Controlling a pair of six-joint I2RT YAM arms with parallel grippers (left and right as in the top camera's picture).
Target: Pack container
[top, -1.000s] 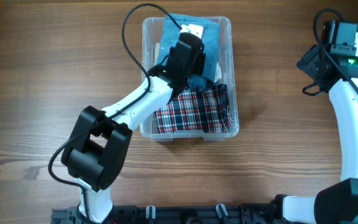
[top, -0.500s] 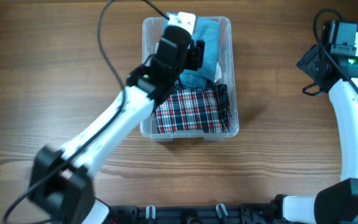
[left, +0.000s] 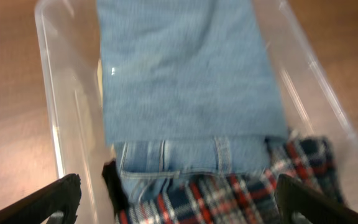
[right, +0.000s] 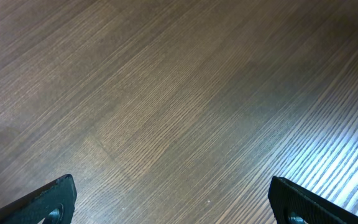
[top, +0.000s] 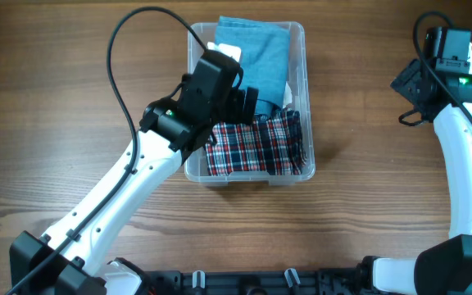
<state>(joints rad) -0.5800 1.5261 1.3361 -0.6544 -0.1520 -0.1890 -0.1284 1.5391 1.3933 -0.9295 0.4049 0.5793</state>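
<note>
Two garments, blue cloth and plaid cloth, are lying flat in the container mid-table, so I'm hovering the left gripper spread and empty above them; the right gripper is idling open, well aside.

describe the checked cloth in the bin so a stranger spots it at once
On the wooden table sits a clear container. The cloth fills the end nearest the robot. Unlike the plain blue fabric beyond it, it is red-and-navy plaid.

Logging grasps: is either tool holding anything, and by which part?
Nothing held: left tool hangs open above the container, right tool open over the table.
</note>
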